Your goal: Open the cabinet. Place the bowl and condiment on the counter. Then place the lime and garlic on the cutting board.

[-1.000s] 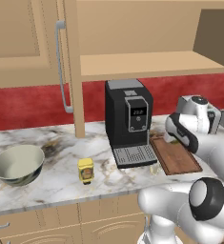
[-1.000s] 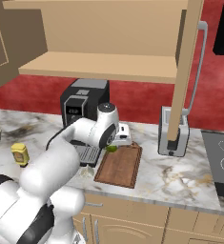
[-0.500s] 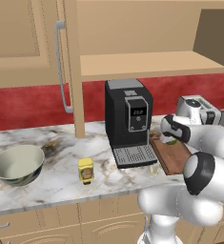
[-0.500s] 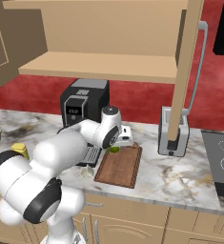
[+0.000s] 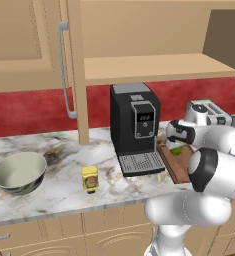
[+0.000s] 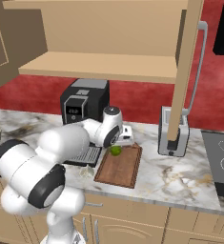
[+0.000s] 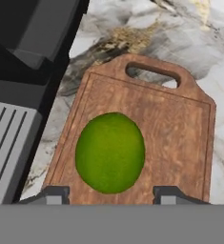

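Observation:
The bright green lime [image 7: 110,152] lies on the reddish-brown cutting board [image 7: 180,143], near the end with its handle slot. My gripper [image 7: 110,194] hangs over it, open, with a fingertip on either side and a thin gap at each. From the base views the lime [image 6: 116,150] sits under the hand [image 6: 122,142] on the board [image 6: 120,169]. The grey-green bowl [image 5: 19,172] and yellow condiment [image 5: 90,178] stand on the marble counter [image 5: 54,197]. A small pale garlic [image 6: 87,170] lies on the counter in front of the coffee machine. The cabinet door [image 5: 71,75] stands open.
A black coffee machine [image 5: 134,125] with a grey grille tray stands right beside the board's left edge. A silver toaster [image 6: 173,138] sits to the board's right, with a stove top [image 6: 220,162] beyond it. The other open door [image 6: 189,71] hangs above the toaster.
The hand has sunk a little with the lime, which now rests on the board. The jaws have spread off it. The elbow has swung outward.

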You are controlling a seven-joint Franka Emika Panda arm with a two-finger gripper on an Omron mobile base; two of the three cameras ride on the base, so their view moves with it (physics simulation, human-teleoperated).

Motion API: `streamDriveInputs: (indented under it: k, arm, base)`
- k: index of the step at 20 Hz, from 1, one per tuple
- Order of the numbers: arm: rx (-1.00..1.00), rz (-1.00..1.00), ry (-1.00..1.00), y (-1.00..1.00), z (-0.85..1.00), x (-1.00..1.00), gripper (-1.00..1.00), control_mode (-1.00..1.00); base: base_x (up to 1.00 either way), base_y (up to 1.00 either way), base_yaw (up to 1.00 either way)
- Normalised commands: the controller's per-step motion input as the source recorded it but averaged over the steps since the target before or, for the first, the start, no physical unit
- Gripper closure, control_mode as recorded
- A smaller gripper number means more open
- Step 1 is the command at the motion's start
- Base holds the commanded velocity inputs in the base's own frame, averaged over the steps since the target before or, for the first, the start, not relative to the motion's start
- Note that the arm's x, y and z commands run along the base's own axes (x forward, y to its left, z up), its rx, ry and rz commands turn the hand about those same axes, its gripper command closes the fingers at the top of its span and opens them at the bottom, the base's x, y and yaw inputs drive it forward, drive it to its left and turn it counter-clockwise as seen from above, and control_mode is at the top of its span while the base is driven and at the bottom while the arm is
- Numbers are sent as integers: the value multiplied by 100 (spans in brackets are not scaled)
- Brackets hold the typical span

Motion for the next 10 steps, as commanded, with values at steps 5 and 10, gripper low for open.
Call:
streamDriveInputs:
  k: [5,10]
  arm:
    - [0,0,-2,0,0,2,-100,-100]
    - [0,0,-4,16,20,-35,-100,-100]
  base:
    - [0,0,0]
    - [0,0,0]
